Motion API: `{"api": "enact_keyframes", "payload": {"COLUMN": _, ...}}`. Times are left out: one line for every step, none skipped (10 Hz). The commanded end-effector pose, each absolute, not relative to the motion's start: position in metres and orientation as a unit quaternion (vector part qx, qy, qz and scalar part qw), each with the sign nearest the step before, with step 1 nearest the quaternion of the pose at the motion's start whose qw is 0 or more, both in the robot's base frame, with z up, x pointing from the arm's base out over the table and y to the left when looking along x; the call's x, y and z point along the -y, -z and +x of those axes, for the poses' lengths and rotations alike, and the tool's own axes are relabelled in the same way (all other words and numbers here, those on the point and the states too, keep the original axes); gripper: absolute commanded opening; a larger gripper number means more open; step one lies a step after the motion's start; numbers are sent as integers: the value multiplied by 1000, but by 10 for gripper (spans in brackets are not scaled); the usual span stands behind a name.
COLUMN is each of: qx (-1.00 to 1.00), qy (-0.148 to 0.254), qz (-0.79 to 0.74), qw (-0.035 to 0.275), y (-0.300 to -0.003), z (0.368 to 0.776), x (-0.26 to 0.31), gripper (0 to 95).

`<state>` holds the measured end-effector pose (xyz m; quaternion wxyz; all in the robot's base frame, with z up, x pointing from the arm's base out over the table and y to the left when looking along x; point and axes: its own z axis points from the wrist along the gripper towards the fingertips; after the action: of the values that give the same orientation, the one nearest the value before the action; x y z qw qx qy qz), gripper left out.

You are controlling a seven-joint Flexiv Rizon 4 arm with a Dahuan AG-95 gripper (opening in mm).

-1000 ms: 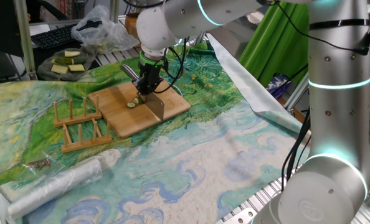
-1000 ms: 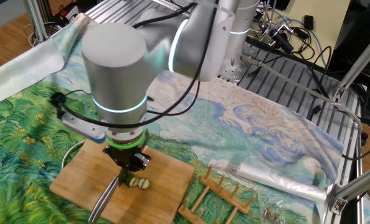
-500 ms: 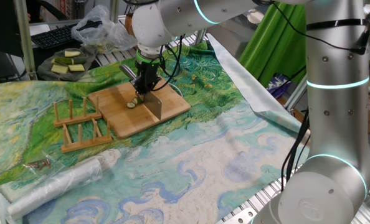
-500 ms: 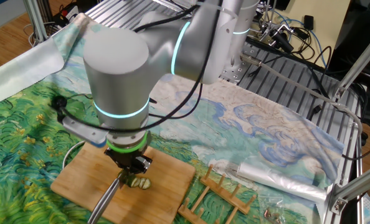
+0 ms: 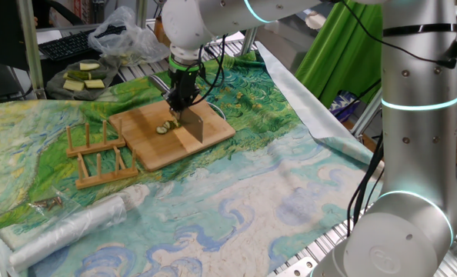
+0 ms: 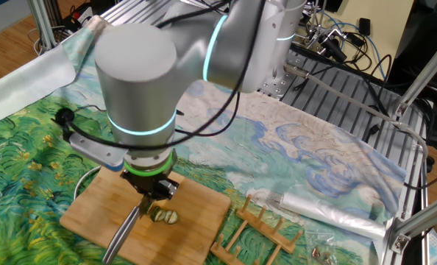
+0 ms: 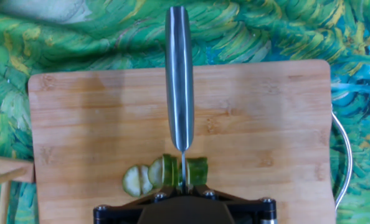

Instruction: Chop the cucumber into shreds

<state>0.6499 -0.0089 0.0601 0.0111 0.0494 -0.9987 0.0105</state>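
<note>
Partway through, by the look of it. Bamboo cutting board (image 7: pixel 247 130) flat on the painted cloth (image 5: pixel 236 192), nothing else on it but the work. Knife (image 7: pixel 179 81) pinched in the gripper (image 7: pixel 182 186), fingers pressed tight on the back of its blade, blade edge down over the cucumber (image 7: pixel 196 169). Near the board's middle: a dark green stub under the blade, touching two or three pale round slices (image 7: pixel 141 179) beside it. Only rounds so far; no shreds visible. Left, likely: rest of the stub, then slicing the rounds into strips.
</note>
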Motion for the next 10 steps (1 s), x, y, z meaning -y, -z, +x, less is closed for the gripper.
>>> {"api": "enact_keyframes", "payload": {"qx": 999, "qy": -10, "qz": 52, "qw": 9, "y": -60, "z": 650, "x": 11, "gripper": 0}}
{"api": "enact_keyframes", "payload": {"qx": 999, "qy": -10, "qz": 52, "qw": 9, "y": -60, "z": 650, "x": 12, "gripper": 0}}
{"api": "enact_keyframes", "payload": {"qx": 999, "qy": -10, "qz": 52, "qw": 9, "y": -59, "z": 650, "x": 13, "gripper": 0}}
{"api": "enact_keyframes", "payload": {"qx": 999, "qy": -9, "qz": 52, "qw": 9, "y": -59, "z": 650, "x": 14, "gripper": 0}}
{"api": "enact_keyframes", "payload": {"qx": 999, "qy": -9, "qz": 51, "qw": 8, "y": -58, "z": 650, "x": 14, "gripper": 0}}
{"api": "enact_keyframes", "payload": {"qx": 999, "qy": -8, "qz": 52, "qw": 8, "y": -56, "z": 650, "x": 14, "gripper": 0}}
{"api": "enact_keyframes", "payload": {"qx": 999, "qy": -7, "qz": 53, "qw": 8, "y": -50, "z": 650, "x": 14, "gripper": 0}}
{"api": "enact_keyframes", "payload": {"qx": 999, "qy": -3, "qz": 51, "qw": 3, "y": -37, "z": 649, "x": 13, "gripper": 0}}
{"api": "enact_keyframes", "payload": {"qx": 999, "qy": -2, "qz": 51, "qw": 0, "y": -31, "z": 649, "x": 13, "gripper": 0}}
{"api": "enact_keyframes", "payload": {"qx": 999, "qy": -1, "qz": 49, "qw": 0, "y": -30, "z": 649, "x": 12, "gripper": 0}}
